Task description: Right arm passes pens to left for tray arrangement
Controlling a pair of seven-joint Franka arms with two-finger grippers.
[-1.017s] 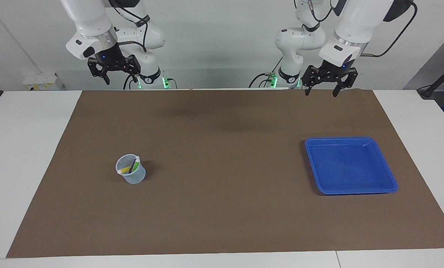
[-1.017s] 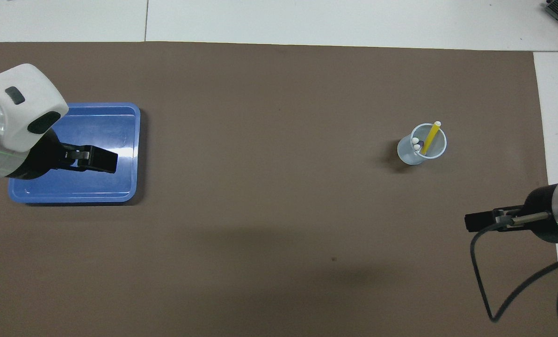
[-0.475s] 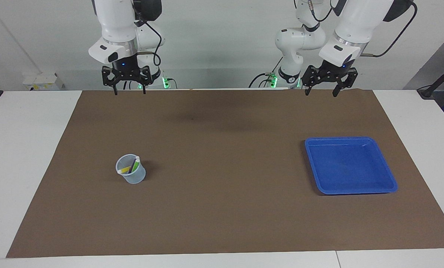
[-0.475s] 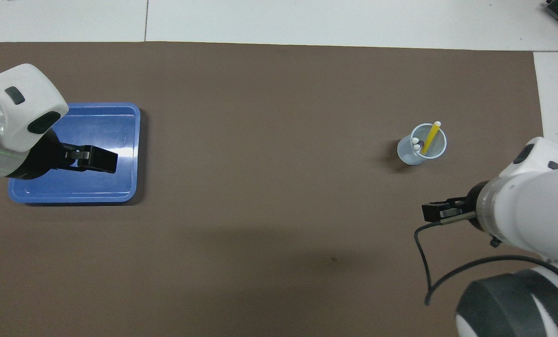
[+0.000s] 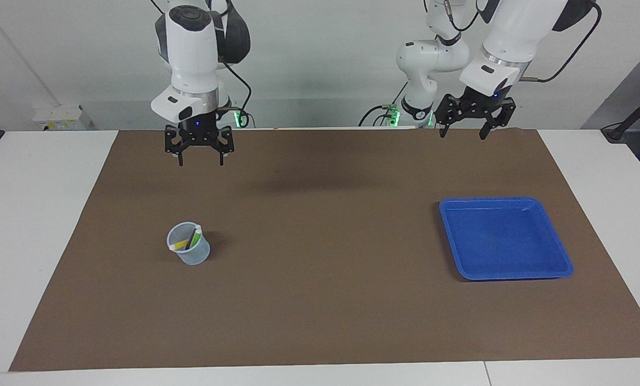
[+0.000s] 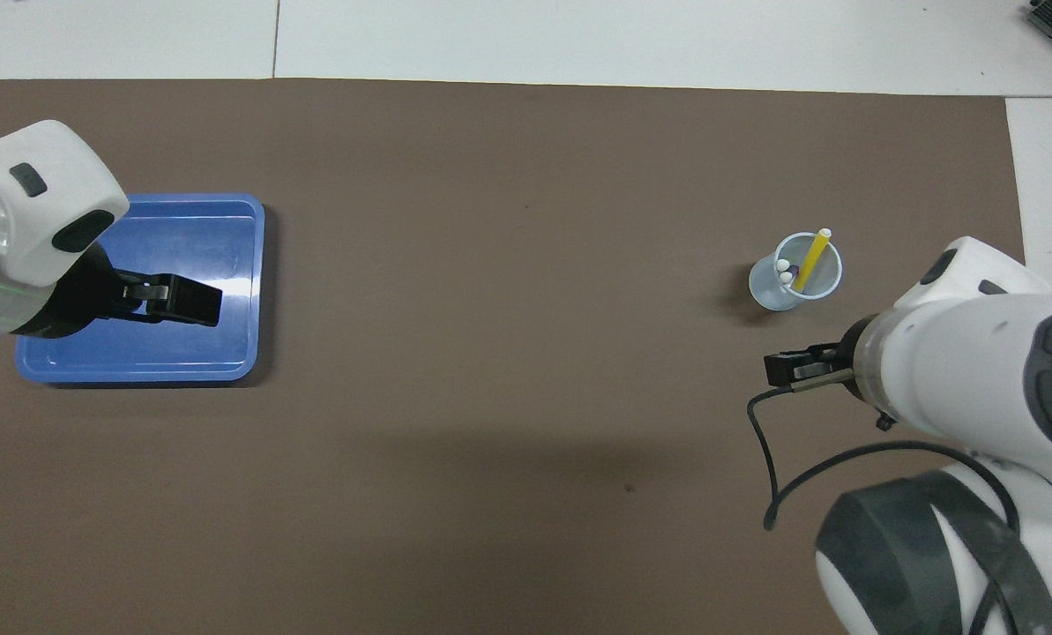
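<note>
A white table (image 5: 46, 214) carries a brown mat (image 5: 320, 300); on the mat sit a translucent cup (image 5: 190, 250) and a blue tray (image 5: 505, 273), well apart.

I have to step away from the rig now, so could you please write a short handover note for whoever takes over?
Right gripper: open, empty, raised over the brown mat, not yet at the cup.
Left gripper: open, empty, waiting high over the mat near the tray.
Pens: all three stand in the translucent cup, toward the right arm's end of the table.
Tray: on the mat toward the left arm's end, with no pens in it.
Done: nothing passed or placed.
Left: right arm picks each pen, hands it to the left, which arranges it in the tray.
</note>
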